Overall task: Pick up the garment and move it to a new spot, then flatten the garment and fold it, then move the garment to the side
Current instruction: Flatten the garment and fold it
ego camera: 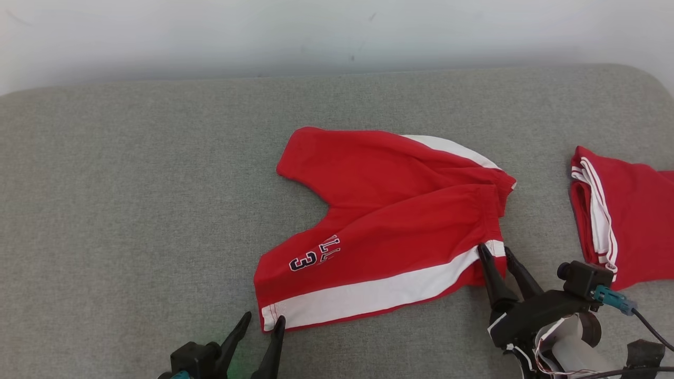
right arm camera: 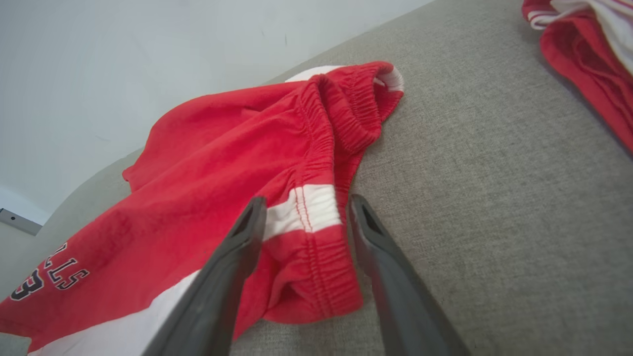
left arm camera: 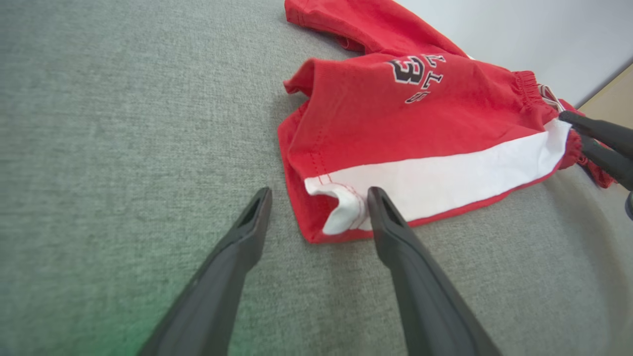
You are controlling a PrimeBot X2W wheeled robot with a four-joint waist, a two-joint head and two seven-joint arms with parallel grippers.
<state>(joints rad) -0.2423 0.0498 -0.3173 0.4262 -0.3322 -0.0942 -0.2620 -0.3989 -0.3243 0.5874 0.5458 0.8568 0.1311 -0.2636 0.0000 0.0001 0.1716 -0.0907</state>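
From the head view, the red shorts (ego camera: 389, 231) lie spread on the grey table (ego camera: 131, 210), right of its middle and toward the near edge. The legs point left and the waist points right. A white stripe (ego camera: 379, 292) runs along the near side, and a dark numeral (ego camera: 303, 261) sits on the near leg. The left jaws are at that leg's hem and the right jaws at the near end of the waist. With one at each end of the same side, I judge this a setup for lifting the cloth stretched between them. A second red garment (ego camera: 626, 210) lies folded at the table's right edge, well apart.

In the left wrist view, the left jaws are released and wide, standing either side of the curled white hem corner (left arm camera: 341, 217) (nothing is pinched).

In the right wrist view, the right jaws stand apart astride the gathered waistband (right arm camera: 316, 222). Cloth lies between them but is not squeezed. The fabric looks soft and rumpled, and the waist gapes slightly at its far end.
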